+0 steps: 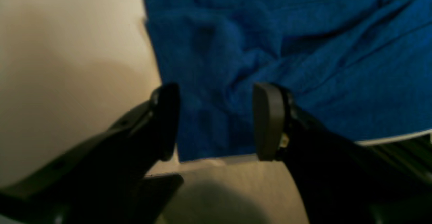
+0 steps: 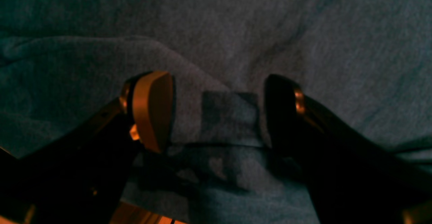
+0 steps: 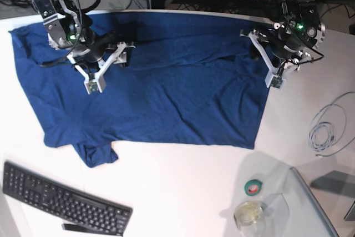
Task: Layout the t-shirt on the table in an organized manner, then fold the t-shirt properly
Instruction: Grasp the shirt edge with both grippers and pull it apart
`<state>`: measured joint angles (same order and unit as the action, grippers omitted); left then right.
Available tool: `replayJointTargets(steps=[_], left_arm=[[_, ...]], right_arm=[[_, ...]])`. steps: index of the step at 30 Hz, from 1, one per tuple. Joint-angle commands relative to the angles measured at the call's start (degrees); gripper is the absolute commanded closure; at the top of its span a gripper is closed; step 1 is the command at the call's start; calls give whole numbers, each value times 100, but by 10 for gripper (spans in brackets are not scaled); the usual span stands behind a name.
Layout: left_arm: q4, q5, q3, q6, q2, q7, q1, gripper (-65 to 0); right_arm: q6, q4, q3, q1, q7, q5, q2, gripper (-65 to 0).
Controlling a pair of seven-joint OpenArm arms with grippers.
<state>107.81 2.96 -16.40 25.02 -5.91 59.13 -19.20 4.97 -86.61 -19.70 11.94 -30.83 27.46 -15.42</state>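
Bare table [image 3: 183, 181] below t-shirt [image 3: 166, 92]; keyboard [image 3: 61, 201], tape roll [image 3: 254, 187] obstruct.

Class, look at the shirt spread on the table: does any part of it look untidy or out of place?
Yes. The t-shirt lies mostly flat on the table, but one sleeve at the near edge is bunched and twisted, and creases run across the far side by the left gripper. Its side edge there is slanted, not straight.

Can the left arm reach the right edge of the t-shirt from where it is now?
Probably yes. The left gripper hangs over the t-shirt right at that edge, its fingers apart, with bare table beside it. Nothing lies between them.
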Motion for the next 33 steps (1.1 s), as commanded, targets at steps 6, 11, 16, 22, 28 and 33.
replayJointTargets(steps=[6,11,16,22,28,33], left_arm=[[186,69,1,-36,59,-107,26,-329],[-289,69,10,-36,182,-520,157,-202],[-1141,69,36,-36,182,-907,351,0],[-1739,16,-78,-44,130,-1171,395,0],[-1581,60,-1045,-44,174,-1153,316,0],[-957,77,-1362,-27,174,-1135,61,0]], right_arm=[[-27,-144,32,-38,116,27,-54,-404],[-27,-144,23,-38,116,27,-54,-404],[-27,-144,6,-38,116,27,-45,-404],[-27,-117,32,-38,125,27,-54,-404],[-27,-144,32,-38,133,27,-62,-404],[17,-838,225,322,863,27,-247,-404]])
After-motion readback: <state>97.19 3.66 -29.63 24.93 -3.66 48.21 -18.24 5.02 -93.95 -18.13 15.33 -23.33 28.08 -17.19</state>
